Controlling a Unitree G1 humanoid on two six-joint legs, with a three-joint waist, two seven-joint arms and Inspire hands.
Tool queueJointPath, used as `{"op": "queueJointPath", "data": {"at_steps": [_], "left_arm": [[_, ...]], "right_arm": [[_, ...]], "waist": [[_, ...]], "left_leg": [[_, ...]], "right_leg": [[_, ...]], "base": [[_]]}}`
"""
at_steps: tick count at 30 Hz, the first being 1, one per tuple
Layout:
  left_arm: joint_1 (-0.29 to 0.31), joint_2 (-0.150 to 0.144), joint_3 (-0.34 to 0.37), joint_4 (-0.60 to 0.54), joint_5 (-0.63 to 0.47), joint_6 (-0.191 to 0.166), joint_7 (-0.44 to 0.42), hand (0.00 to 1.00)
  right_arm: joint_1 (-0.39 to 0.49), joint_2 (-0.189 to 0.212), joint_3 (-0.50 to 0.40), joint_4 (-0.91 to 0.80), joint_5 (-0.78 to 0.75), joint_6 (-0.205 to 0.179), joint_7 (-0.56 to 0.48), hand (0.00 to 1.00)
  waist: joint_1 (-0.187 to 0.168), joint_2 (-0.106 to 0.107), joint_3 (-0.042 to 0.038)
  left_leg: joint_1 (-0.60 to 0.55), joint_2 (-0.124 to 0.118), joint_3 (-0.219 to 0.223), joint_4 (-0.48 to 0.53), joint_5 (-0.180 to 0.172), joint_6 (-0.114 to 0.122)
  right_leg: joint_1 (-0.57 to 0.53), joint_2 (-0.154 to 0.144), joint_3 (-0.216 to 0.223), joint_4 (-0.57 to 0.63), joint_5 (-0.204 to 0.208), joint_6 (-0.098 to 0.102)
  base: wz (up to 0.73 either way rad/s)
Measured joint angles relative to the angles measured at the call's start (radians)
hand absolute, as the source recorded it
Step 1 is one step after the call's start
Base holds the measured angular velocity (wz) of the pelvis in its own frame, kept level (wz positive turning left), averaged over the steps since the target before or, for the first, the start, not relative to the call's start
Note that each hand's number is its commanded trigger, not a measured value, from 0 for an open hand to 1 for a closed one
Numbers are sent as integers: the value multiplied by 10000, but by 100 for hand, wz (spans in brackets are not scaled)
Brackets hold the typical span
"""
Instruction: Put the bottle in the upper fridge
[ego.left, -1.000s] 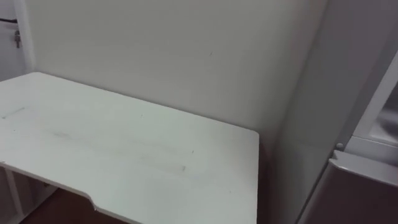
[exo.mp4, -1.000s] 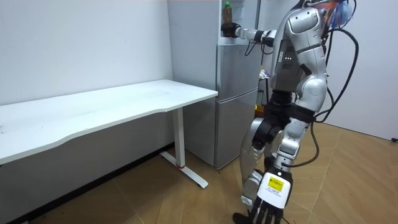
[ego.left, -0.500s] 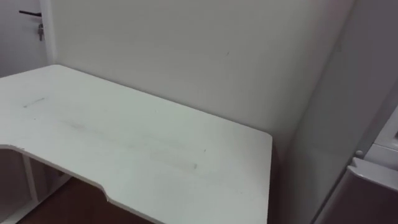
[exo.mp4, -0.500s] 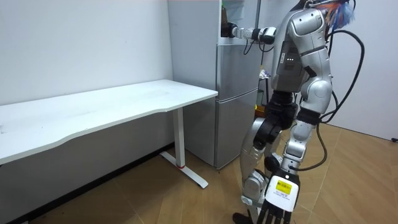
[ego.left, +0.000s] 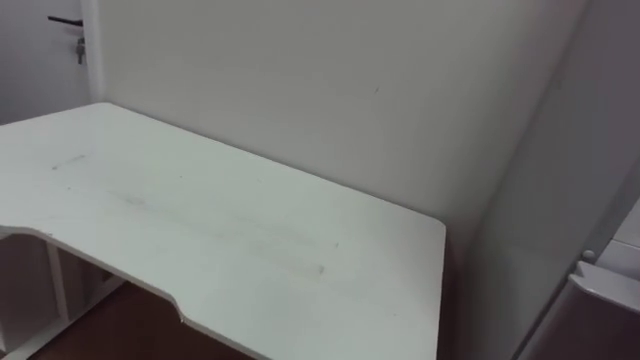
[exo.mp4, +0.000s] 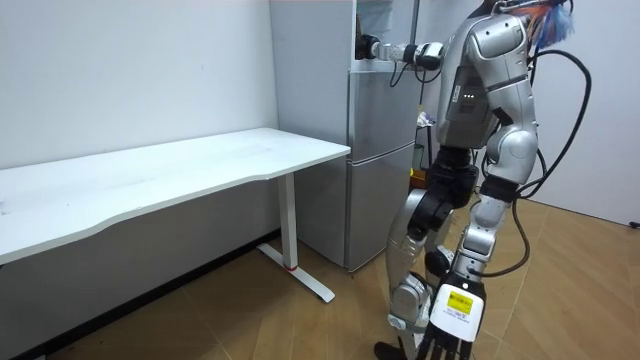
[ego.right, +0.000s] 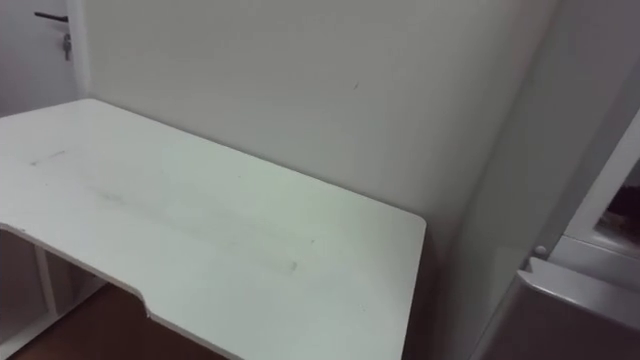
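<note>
- Before one tall grey metal fridge (exo.mp4: 385, 120), beside one long white table (exo.mp4: 200, 165), my robot stands.
- Right hand (exo.mp4: 369, 46) reaches the fridge's top; its grip and the bottle's place I cannot tell.
- Left hand (exo.mp4: 442, 344) hangs slack, empty.

left hand (exo.mp4: 452, 318) lower, bottle now hidden in fridge (exo.mp4: 385, 150), camera panned left
</note>
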Motion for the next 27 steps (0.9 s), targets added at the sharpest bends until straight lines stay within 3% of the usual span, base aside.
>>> {"op": "queueJointPath", "data": {"at_steps": [7, 15, 17, 23, 24, 27], "left_arm": [[3, 1, -1, -105, 66, -30, 51, 0], [-17, -6, -3, -121, 66, -80, 52, 0], [-18, -19, -4, -120, 67, -58, 51, 0], [-125, -74, -6, -100, 69, 86, 48, 0], [-127, -78, -7, -99, 69, 86, 48, 0], [-128, -88, -6, -94, 69, 111, 48, 0]], "right_arm": [[-86, -9, 12, 183, 149, -217, 246, 0], [-414, -45, 194, 267, 134, -226, 767, 0], [-413, -47, 287, 275, 99, -215, 974, 0], [-438, -56, 292, 250, 113, -215, 1457, 0], [-437, -56, 292, 250, 113, -213, 1472, 0], [-438, -56, 292, 250, 90, -212, 1685, 0]], "waist": [[-16, 89, 31], [-201, 114, -26], [-290, 69, -125], [-386, 60, -152], [-394, 103, -121], [-444, 94, -127]], "left_leg": [[80, 27, 55, -25, -1, -2], [174, 29, 54, -219, 18, -46], [177, 21, 54, -294, 27, -60], [235, 3, 62, -394, 32, -63], [235, 3, 62, -395, 32, -63], [233, 2, 58, -397, 33, -65]], "right_leg": [[41, 15, 36, -128, -2, -9], [88, 34, 3, -138, 13, -22], [85, 33, 5, -153, 11, -23], [164, 24, -6, -147, 9, -20], [166, 23, -8, -147, 10, -20], [166, 22, -13, -140, 10, -20]], "base": [[0], [0], [0], [-1], [0], [0]]}}
